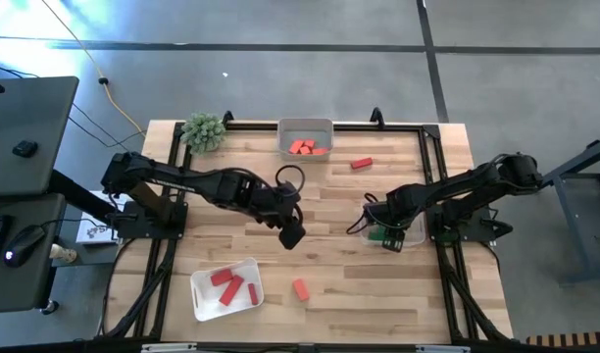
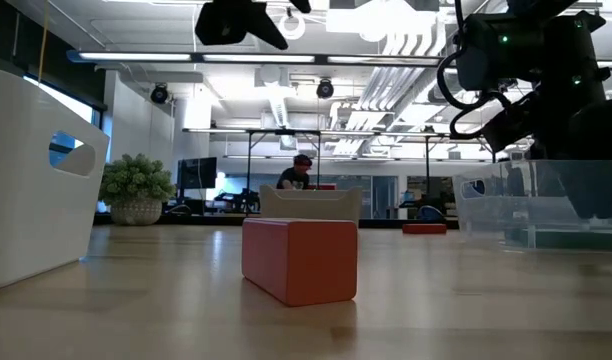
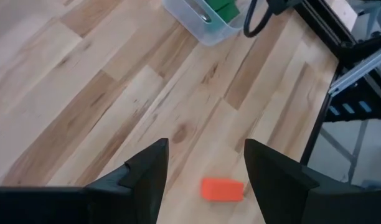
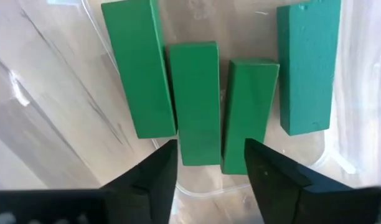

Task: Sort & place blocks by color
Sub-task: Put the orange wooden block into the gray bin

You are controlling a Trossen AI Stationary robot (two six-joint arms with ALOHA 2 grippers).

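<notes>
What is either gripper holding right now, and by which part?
Nothing. The left gripper is open above the orange block on the table. The right gripper is open and empty over the four green blocks in the clear tray.

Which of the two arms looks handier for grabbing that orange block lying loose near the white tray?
Probably the left. Its open gripper hovers mid-table, and the orange block shows between its fingers in its wrist view. The right gripper is open over the clear tray of green blocks, farther away.
</notes>
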